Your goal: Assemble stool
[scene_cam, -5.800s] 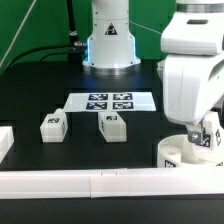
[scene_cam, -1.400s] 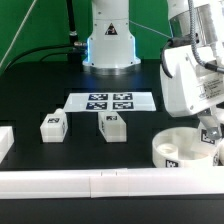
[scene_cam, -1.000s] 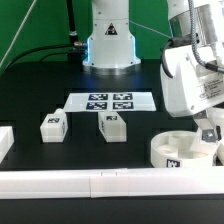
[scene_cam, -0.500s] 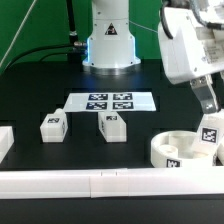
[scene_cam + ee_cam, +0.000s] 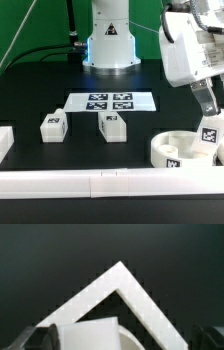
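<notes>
The round white seat drum [image 5: 178, 150] sits at the exterior view's right, just behind the front rail. One tagged leg [image 5: 210, 134] leans tilted at its right rim; whether it is seated in a notch I cannot tell. My gripper [image 5: 206, 104] hangs open a little above that leg, touching nothing. In the wrist view the same leg [image 5: 95, 335] shows as a white block below the dark fingers [image 5: 38, 338], with the drum's curved rim beside it. Two more tagged legs [image 5: 52, 126] [image 5: 112, 126] stand apart on the black table.
The marker board [image 5: 110, 101] lies flat behind the two loose legs. A long white rail [image 5: 100, 183] runs along the front edge, and a white block [image 5: 5, 141] sits at the left edge. In the wrist view, white rails [image 5: 120, 277] meet in a corner beyond the leg.
My gripper has lifted up and away from the leg at the drum's right rim. The leg stays leaning there. In the last half second almost nothing moved.
</notes>
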Robot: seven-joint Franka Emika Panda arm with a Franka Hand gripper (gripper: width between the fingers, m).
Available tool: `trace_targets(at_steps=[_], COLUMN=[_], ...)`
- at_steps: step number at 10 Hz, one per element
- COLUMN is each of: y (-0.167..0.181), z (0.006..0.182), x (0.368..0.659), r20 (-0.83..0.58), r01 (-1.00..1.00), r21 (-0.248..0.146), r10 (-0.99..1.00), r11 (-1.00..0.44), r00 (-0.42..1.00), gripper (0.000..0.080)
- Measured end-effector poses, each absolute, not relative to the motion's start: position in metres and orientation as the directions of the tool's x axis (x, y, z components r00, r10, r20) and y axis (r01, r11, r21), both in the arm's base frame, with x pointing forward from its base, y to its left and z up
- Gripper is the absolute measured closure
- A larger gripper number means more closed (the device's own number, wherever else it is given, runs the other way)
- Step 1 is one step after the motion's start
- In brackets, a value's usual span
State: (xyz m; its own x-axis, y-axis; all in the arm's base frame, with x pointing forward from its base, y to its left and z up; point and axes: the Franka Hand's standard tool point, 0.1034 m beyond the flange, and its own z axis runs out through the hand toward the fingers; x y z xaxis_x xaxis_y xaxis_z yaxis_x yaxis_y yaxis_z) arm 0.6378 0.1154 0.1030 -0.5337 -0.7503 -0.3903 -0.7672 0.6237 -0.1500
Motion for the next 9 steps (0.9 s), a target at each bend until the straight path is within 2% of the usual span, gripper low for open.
trace_targets(at_steps=[1,2,3,4,6,7,9], y=[0.102,0.088,0.074,0.069,0.064,0.063,0.060], z=[0.106,0.110,0.113,0.113,0.113,0.113,0.112], x=[0.638,0.637,0.636,0.633,0.634,0.634,0.633], r20=[-0.358,-0.331,-0.290,-0.265,-0.205,-0.193,-0.126], r01=[-0.843,-0.886,-0.935,-0.955,-0.939,-0.933,-0.885], r21=[-0.221,-0.261,-0.297,-0.294,-0.331,-0.338,-0.355], r10=[-0.845,-0.898,-0.951,-0.963,-0.964,-0.960,-0.922], r11=[0.489,0.382,0.193,0.032,-0.093,-0.128,-0.302], r00=[-0.396,-0.290,-0.104,0.049,0.167,0.201,0.365], gripper=[0.0150,0.0150,0.0150,0.0150,0.0150,0.0150,0.0150])
